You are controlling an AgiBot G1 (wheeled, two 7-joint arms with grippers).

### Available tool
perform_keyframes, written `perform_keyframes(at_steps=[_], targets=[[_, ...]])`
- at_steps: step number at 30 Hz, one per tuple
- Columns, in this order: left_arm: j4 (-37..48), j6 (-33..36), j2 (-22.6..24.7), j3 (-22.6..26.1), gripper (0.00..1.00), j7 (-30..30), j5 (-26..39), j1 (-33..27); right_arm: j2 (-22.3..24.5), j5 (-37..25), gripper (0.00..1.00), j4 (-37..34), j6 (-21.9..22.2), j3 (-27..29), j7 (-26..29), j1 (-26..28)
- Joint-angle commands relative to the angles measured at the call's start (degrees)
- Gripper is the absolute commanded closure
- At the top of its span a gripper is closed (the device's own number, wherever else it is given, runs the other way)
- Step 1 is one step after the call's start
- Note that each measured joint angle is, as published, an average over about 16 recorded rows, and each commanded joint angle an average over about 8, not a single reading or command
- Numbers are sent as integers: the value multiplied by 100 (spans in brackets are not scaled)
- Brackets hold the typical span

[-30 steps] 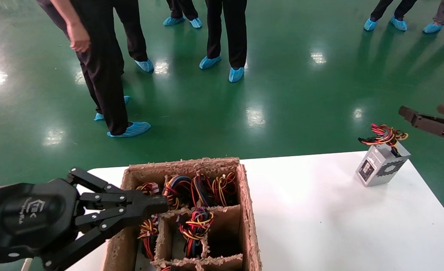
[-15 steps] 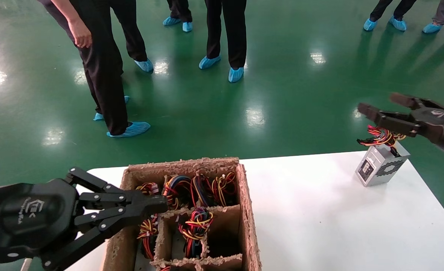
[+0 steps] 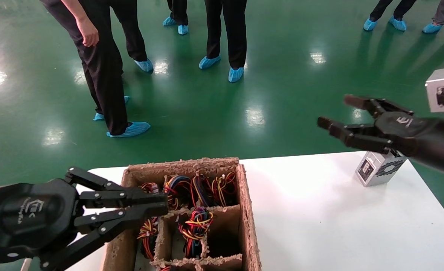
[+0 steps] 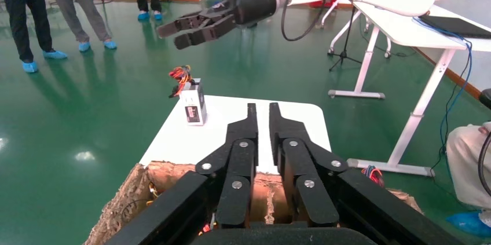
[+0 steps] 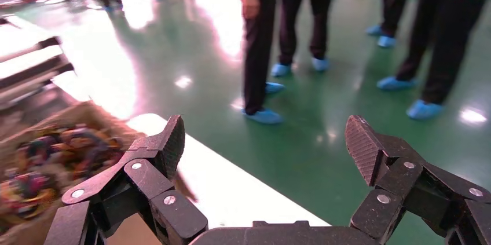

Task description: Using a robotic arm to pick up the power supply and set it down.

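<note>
- White surface (image 3: 319,226) carries the power supply (image 3: 380,171) at its far right corner.
- Right pincer (image 3: 336,113) hovers released above it; left pincer (image 3: 161,205) clenched, over the crate (image 3: 250,226).
- Probably rigid, weighty: grip the metal sides, not the wires.

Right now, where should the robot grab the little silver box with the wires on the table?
Probably from above, across the power supply by its two flat metal sides, below the wire bundle sprouting from its top. The open right gripper hovers nearby; the box stands upright.
</note>
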Motion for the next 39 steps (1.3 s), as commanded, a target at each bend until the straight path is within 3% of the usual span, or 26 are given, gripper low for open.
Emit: perform_keyframes(at_steps=[1,28,39], targets=[[0,0,0,0,0,0,0,0,2,74,0,125,-131,-11,-20,-27],[0,-1,0,1,0,0,-1,0,28,1049,0,1768,-1849,-148,-277,-381],[1,-2,-1,0,0,1,-1,1,31,1145,0,1904,-1994,-161,-296,-417]])
